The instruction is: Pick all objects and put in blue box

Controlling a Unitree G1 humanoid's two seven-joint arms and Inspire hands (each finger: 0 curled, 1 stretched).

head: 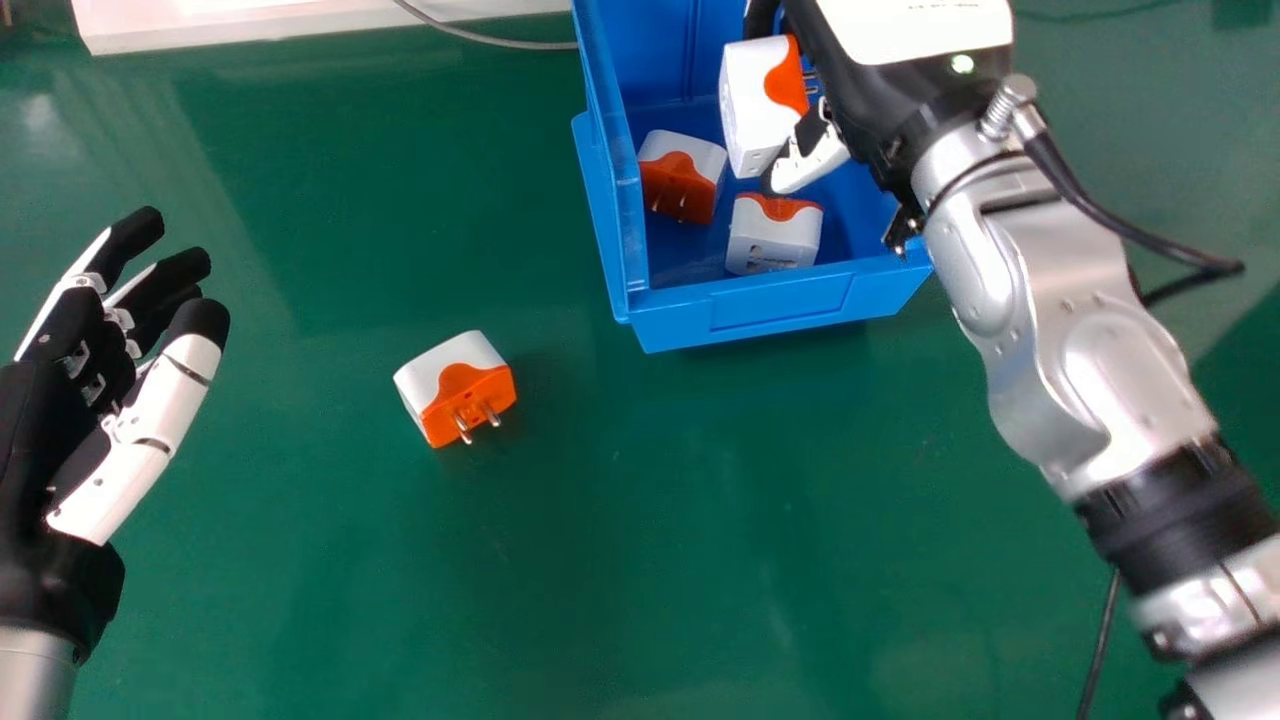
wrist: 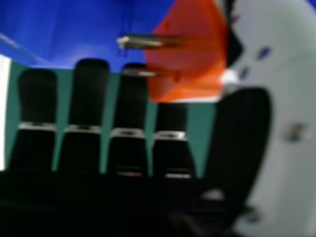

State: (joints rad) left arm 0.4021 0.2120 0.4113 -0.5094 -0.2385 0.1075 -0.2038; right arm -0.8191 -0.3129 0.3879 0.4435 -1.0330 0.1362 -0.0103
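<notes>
Right robot hand [head: 815, 160] was over the blue box [head: 780, 305], gripping a plug, the held plug [head: 752, 105], which appeared pinched between thumb and fingers, orange prong side turned away from the robot's left. Two boxed plugs [head: 685, 170] [head: 775, 235] lay inside on the box floor, just beside each other. One loose plug [head: 455, 385] sat on the tabletop [head: 400, 600], outside the box, to its left and toward the robot. Left robot hand [head: 35, 420] was at the left of the head view, open, fingers relaxed, holding nothing. Key relation for the next pick: the loose plug lay well to the left of the right robot hand and nearer the robot; the left robot hand was the nearer one, with the plug off to its right. Long axis hard to fix, body being nearly cubic; prongs [head: 465, 425] pointed toward the robot and slightly right. Judgement: release the held plug first, then fetch the loose plug, closing on its white sides clear of the prongs. Risk noted: the held plug could catch on the boxed plugs as it dropped.
</notes>
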